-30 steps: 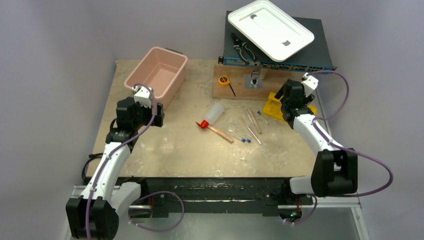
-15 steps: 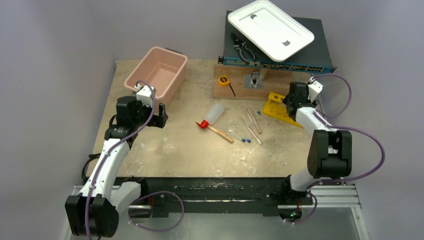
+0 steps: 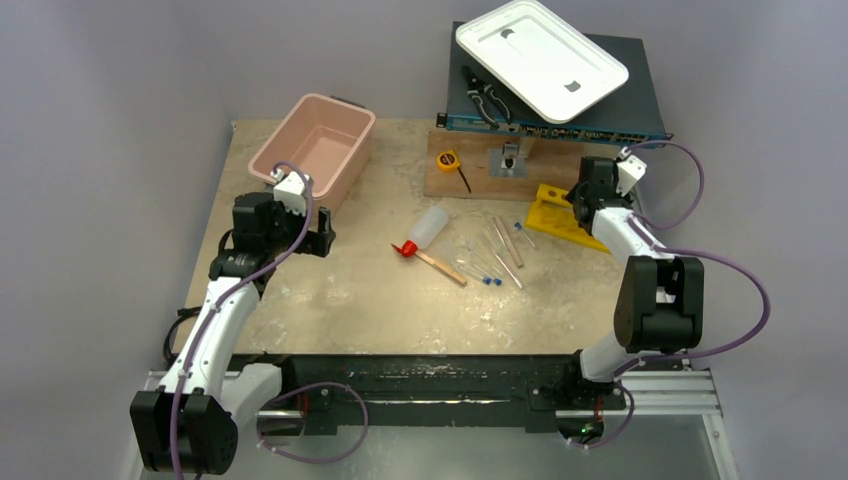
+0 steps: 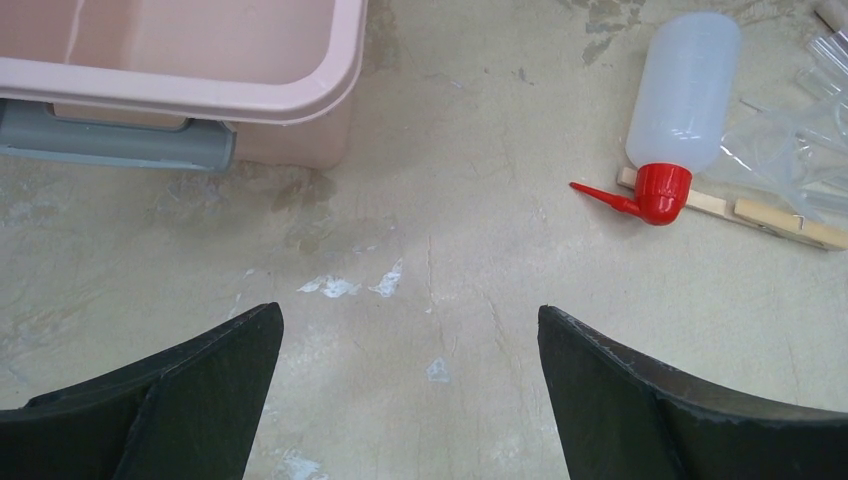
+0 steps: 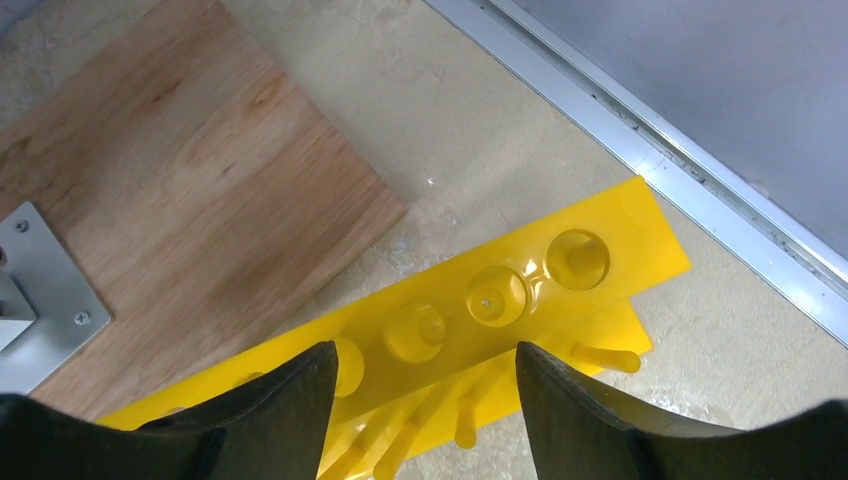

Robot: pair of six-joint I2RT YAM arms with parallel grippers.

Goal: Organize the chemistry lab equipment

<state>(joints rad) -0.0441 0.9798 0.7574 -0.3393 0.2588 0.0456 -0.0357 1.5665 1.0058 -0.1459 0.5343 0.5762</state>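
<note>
Two claws showed: left gripper (image 4: 408, 318) gaped wide above the table (image 4: 430, 250); right gripper (image 5: 422, 352) straddled the yellow holed rack (image 5: 500, 292) at far right, grip uncertain, the rack's length running left-right.

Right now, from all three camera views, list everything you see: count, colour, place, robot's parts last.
tub: one, pink, table's far left
squeeze bottle: one, translucent white, red nozzle, lying mid-table
wooden sticks: at least two, pale wood, beside the bottle
clear tubes: several, blue-tipped, among the sticks
rack: one, yellow, table's right side
board: one, wood, far middle of table
tape measure: one, yellow, on the board
metal bracket: one, silver, on the board
box: one, dark, behind the table
pliers: one, black-handled, on the box
tray: one, white, on the box
table: one, mottled beige
left hand: one, black, open, above bare table near the tub
right hand: one, black, jaws apart, over the rack
</note>
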